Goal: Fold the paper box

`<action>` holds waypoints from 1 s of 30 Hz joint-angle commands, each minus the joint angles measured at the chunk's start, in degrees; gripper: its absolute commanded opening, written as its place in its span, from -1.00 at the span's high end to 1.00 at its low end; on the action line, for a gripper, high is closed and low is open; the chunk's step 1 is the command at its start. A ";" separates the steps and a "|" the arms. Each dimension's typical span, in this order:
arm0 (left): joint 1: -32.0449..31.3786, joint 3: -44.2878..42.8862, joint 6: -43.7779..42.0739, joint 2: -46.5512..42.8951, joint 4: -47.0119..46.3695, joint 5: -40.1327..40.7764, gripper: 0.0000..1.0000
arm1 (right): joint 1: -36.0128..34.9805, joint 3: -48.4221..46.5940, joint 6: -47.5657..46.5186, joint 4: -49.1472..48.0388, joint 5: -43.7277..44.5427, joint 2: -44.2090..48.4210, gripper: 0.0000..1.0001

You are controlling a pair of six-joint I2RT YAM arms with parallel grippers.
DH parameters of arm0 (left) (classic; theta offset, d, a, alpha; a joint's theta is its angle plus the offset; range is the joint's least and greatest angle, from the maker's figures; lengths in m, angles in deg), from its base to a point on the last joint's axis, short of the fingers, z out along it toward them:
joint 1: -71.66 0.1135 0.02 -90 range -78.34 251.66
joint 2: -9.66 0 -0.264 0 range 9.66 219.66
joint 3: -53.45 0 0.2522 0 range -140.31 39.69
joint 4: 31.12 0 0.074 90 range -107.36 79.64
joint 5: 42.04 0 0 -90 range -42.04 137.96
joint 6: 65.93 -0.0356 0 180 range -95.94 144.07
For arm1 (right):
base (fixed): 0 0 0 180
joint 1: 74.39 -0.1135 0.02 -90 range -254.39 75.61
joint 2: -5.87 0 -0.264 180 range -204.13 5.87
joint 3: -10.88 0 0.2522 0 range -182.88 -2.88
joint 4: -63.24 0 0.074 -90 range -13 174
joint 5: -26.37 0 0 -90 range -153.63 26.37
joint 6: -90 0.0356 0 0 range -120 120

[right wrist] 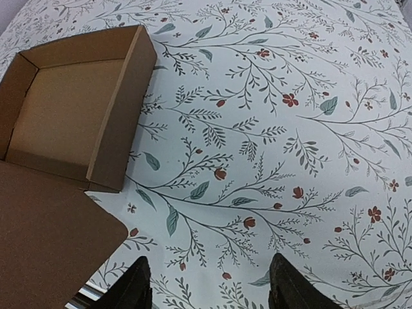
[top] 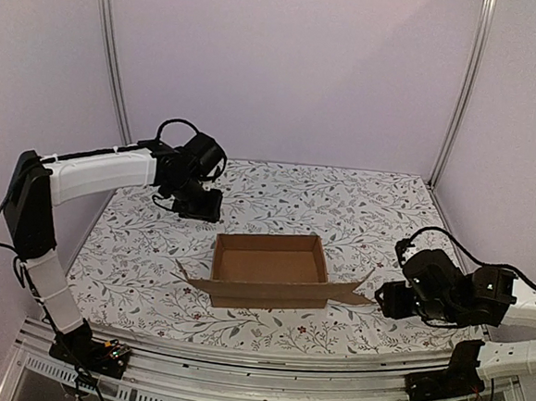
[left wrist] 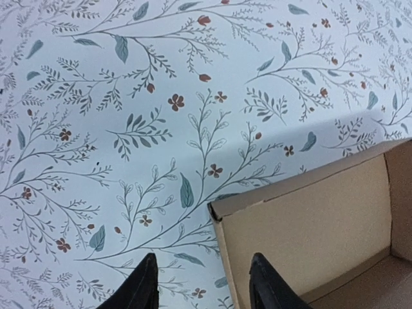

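Care with lid [top: 270, 294] of box [top: 268, 256]: with both jaws open and empty, take its two ends evenly and swing it over squarely, not skewed.

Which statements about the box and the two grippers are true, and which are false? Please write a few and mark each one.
1. The paper box is empty inside. True.
2. The left gripper grips a box wall. False: it is open and holds nothing, near a corner of the box.
3. The right gripper is open above the floral tablecloth. True.
4. The box is closed on top. False: its top is open.
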 commanded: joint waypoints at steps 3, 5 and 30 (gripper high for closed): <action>4.03 -3.20 -3.56 4.51 -12.58 -4.97 0.43 | 0.24 8.37 12.70 -4.63 -11.66 1.28 0.26; 4.28 -4.43 -3.93 6.52 -14.09 -6.61 0.62 | 0.21 11.24 15.35 -9.63 -14.65 1.28 0.58; 4.57 7.58 -0.73 11.49 -25.09 -22.71 1.00 | -1.99 17.77 22.67 -43.76 -17.09 -7.11 1.00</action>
